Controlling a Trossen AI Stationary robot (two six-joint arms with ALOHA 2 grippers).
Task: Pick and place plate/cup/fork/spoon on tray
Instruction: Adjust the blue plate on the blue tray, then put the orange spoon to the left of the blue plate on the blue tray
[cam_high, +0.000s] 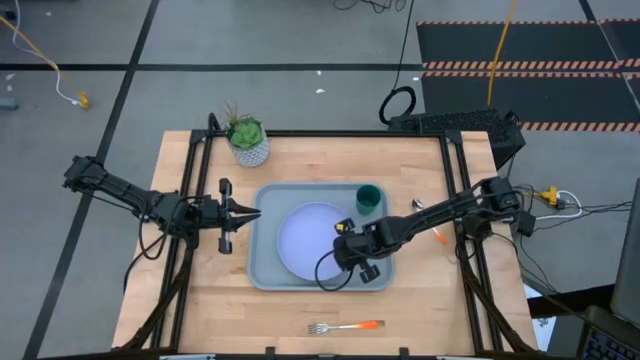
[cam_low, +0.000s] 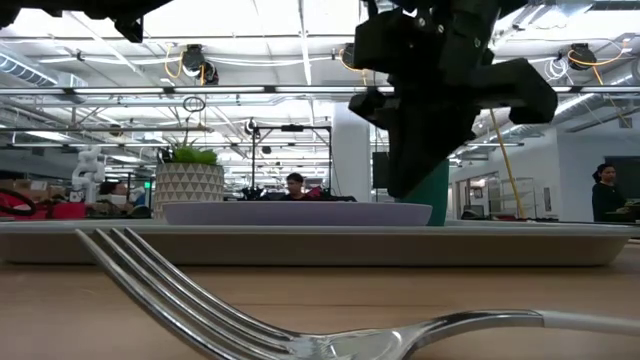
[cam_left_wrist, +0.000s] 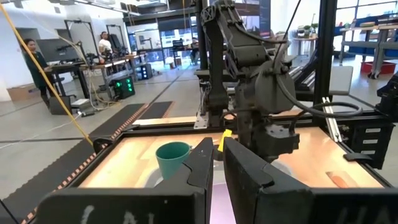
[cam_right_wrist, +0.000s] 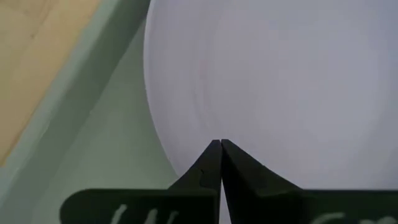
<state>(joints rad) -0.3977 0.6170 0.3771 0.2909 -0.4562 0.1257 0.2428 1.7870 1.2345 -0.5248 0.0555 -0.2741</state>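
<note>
In the high view, the large grey-blue rectangular tray with raised rim (cam_high: 262, 268) lies at the centre of the pale wooden surface (cam_high: 420, 310). The round, flat, pale lavender-blue plate (cam_high: 305, 238) rests inside the tray, and the small dark green cylindrical cup (cam_high: 368, 198) stands in the tray's upper right corner.

The right claw (cam_high: 346, 240) hovers at the plate's right rim; its wrist view shows the fingertips pressed together over the plate's edge, gripping nothing visible. The left claw (cam_high: 256, 213) waits just left of the tray, its fingers nearly together and empty.

Plate and cup look placed. The orange-handled, silver-tined fork (cam_high: 344, 327) lies at lower centre, off the tray; the orange-handled spoon (cam_high: 428, 220) lies right of it, partly under the right arm. Next, the right claw probably must lift, open, and go for one utensil's slim handle.
</note>
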